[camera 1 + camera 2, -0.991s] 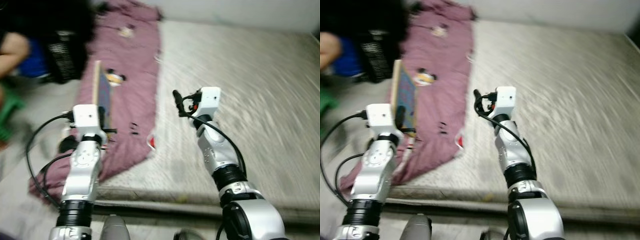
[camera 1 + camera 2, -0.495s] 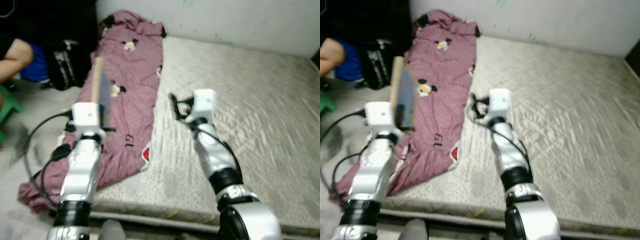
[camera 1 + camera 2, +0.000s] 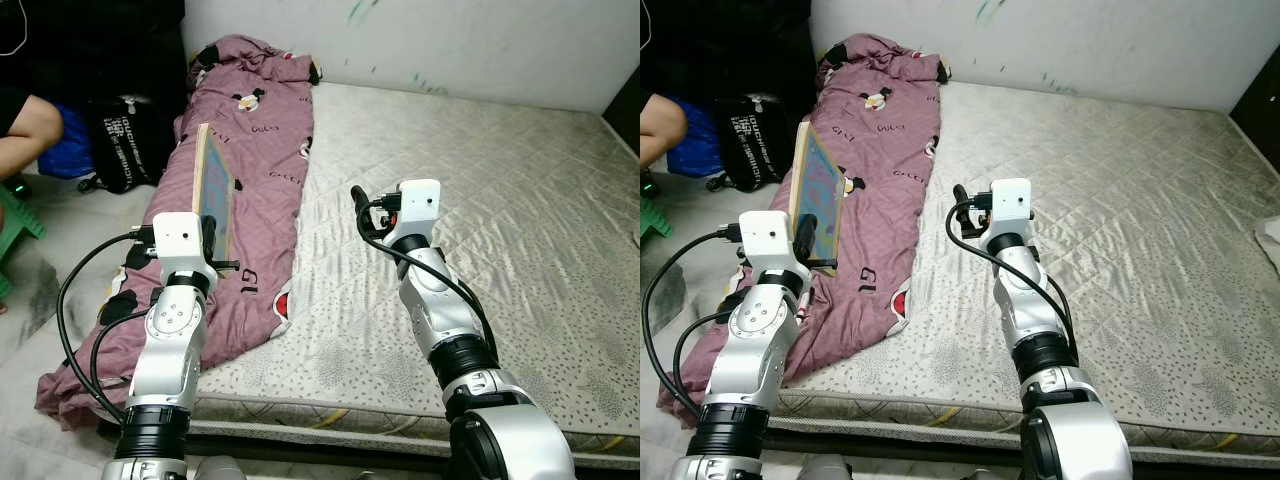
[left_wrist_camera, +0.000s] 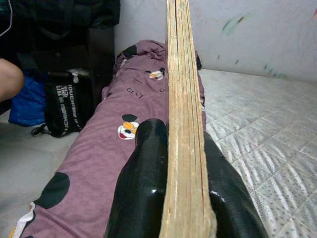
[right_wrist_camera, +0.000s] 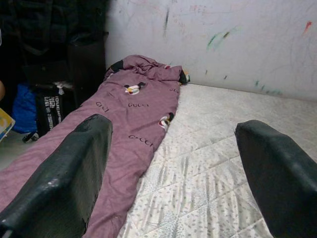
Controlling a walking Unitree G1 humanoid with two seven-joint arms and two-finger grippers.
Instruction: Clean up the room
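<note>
Left gripper (image 4: pixel 168 163) clamping wooden board (image 3: pixel 213 190) upright, long axis vertical, over purple blanket (image 3: pixel 250 150); right gripper (image 5: pixel 173 173) gaping wide (empty) above mattress (image 3: pixel 500 220).

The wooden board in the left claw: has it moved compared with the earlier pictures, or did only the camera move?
It has moved with the claw. The wooden board is upright in the left claw over the purple blanket as before; the whole view shifted.
</note>
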